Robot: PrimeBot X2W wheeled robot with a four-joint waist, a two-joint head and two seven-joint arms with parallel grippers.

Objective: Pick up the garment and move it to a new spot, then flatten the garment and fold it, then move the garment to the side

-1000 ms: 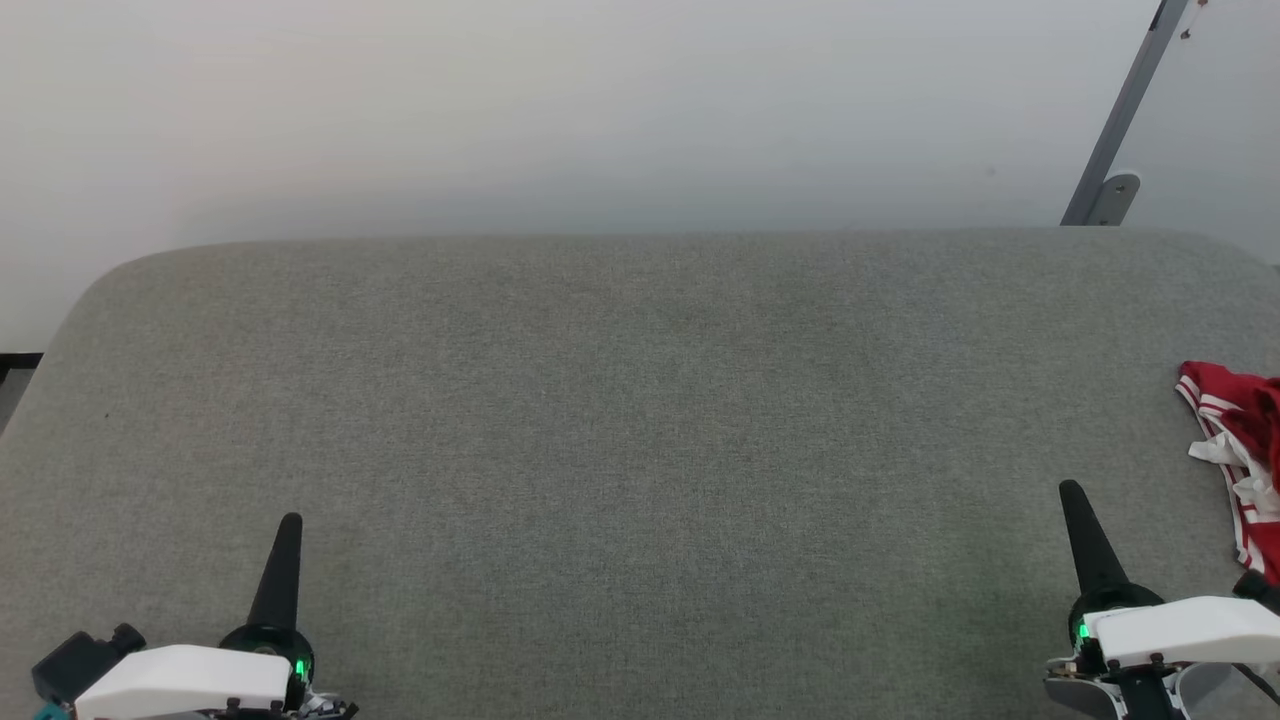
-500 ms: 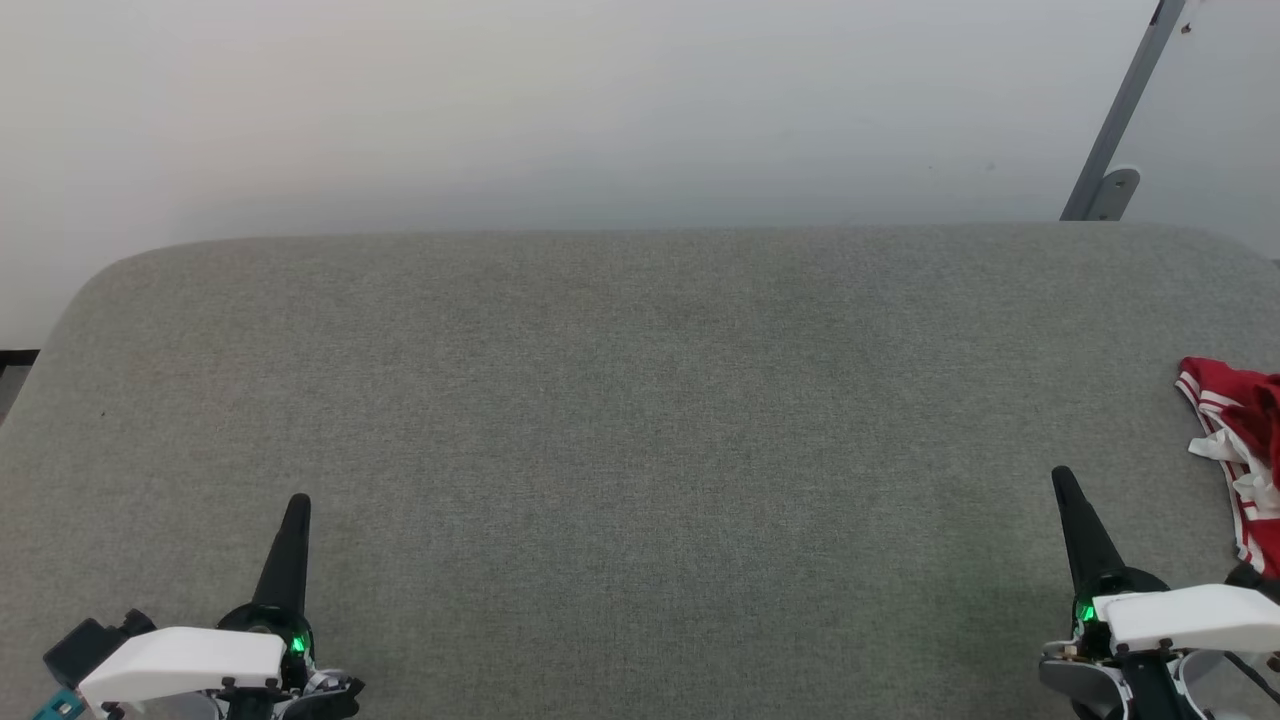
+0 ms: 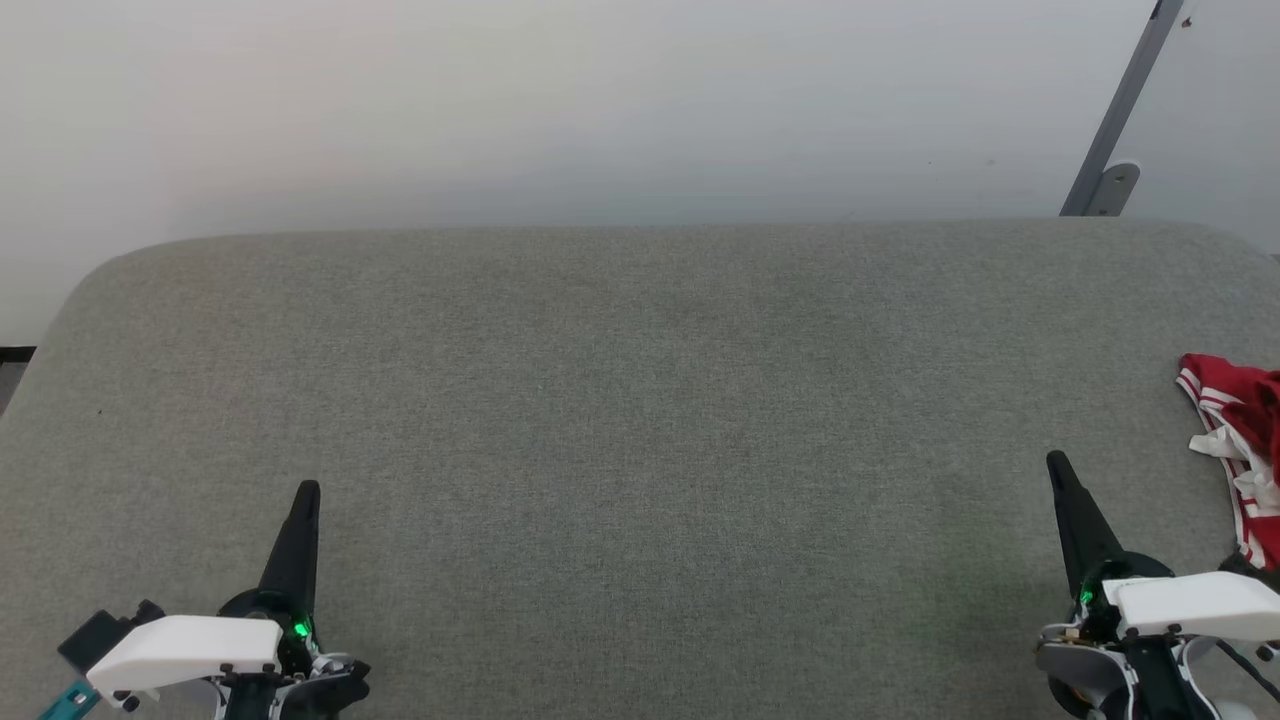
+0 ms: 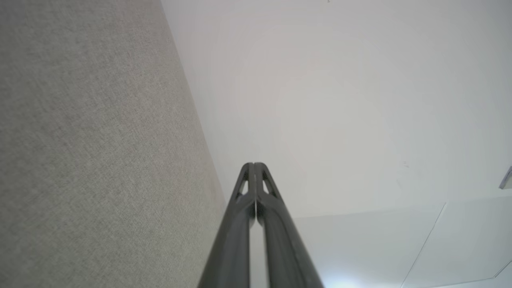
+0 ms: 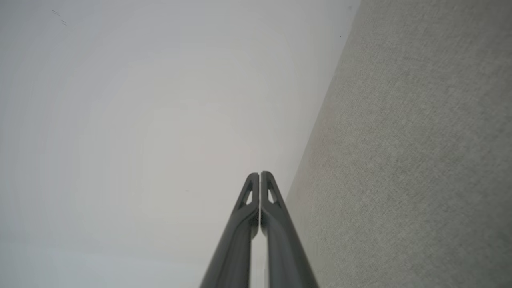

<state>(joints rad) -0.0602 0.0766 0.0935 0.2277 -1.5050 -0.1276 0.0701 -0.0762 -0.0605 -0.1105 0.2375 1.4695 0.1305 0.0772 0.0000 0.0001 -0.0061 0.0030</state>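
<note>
right now the crumpled red-and-white jersey t-shirt (image 3: 1243,402) lies at the right edge of the grey fabric worktop (image 3: 640,400); the left hand (image 3: 308,490) and right hand (image 3: 1053,462) are closed, empty. the right hand should open before reaching over.

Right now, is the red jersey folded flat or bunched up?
Bunched up. The red jersey lies in a crumpled heap at the right edge of the grey fabric surface, with its striped trim and white fabric twisted together.
</note>
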